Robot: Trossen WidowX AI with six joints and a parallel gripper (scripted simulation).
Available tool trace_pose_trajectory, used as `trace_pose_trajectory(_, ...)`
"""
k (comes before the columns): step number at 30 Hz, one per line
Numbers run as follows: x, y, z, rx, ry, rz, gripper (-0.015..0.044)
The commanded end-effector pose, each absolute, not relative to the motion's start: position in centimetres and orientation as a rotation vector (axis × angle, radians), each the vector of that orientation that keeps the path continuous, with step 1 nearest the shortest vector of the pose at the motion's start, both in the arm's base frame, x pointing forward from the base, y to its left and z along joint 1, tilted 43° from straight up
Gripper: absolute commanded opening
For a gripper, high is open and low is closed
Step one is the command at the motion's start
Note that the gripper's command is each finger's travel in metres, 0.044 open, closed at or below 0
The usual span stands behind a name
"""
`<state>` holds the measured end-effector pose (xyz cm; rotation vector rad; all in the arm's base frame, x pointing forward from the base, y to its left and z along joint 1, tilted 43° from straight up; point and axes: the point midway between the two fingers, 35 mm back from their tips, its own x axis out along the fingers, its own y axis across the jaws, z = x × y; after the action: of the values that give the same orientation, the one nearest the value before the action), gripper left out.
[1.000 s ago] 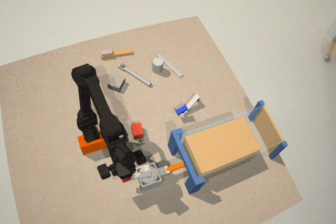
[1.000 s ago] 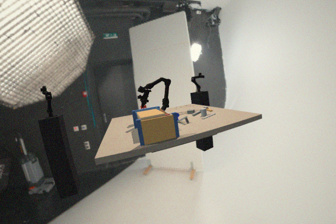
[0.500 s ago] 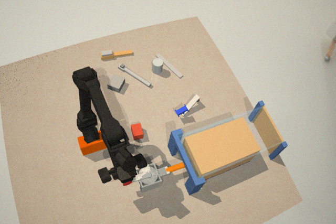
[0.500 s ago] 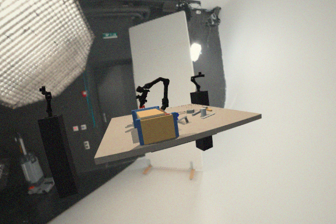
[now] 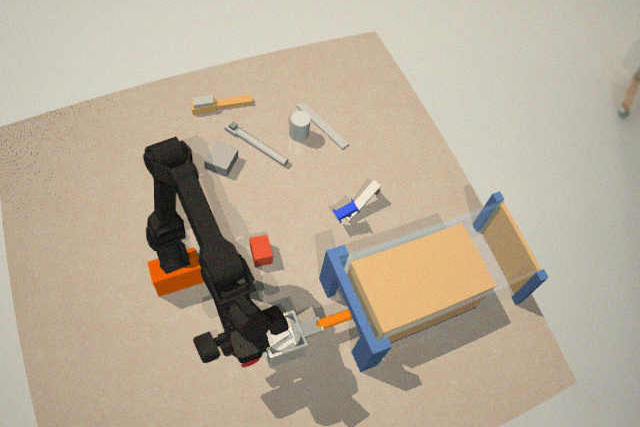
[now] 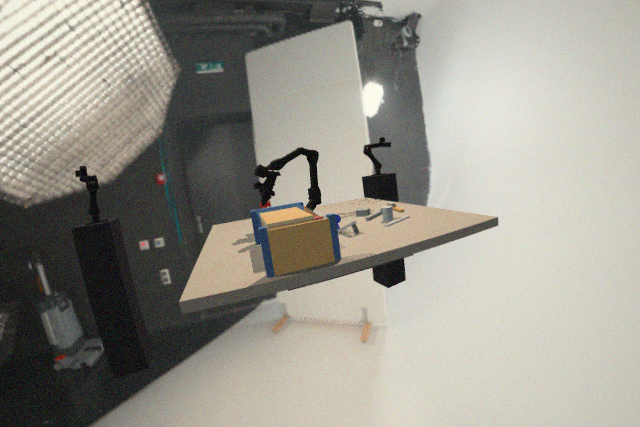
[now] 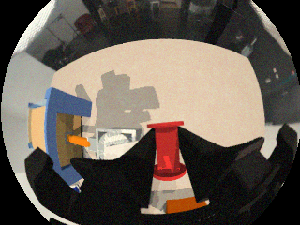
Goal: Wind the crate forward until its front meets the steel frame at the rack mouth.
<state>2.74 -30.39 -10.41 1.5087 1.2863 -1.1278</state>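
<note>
Tan bench (image 5: 103,164) carries everything. On it the crate (image 5: 421,277) lies flat in its clear-walled cubby, front near the blue frame (image 5: 343,303), pulled by an orange strap (image 5: 333,319) to the winch (image 5: 289,342). Above it, the claw (image 7: 168,178) is clamped on the red handle (image 7: 168,150) for winding.

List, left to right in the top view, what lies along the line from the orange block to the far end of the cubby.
Orange block → gripper shut on the red handle → winch → orange strap → blue steel frame → crate → rear blue posts.
</note>
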Motion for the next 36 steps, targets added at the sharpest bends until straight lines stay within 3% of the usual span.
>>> trace_pose_trajectory(1,3.4,-30.5,-11.9,1.527,1.301,-1.105,0.0000)
trace_pose_trajectory(36,5.1,-33.1,-13.8,1.525,1.298,-1.105,0.0000)
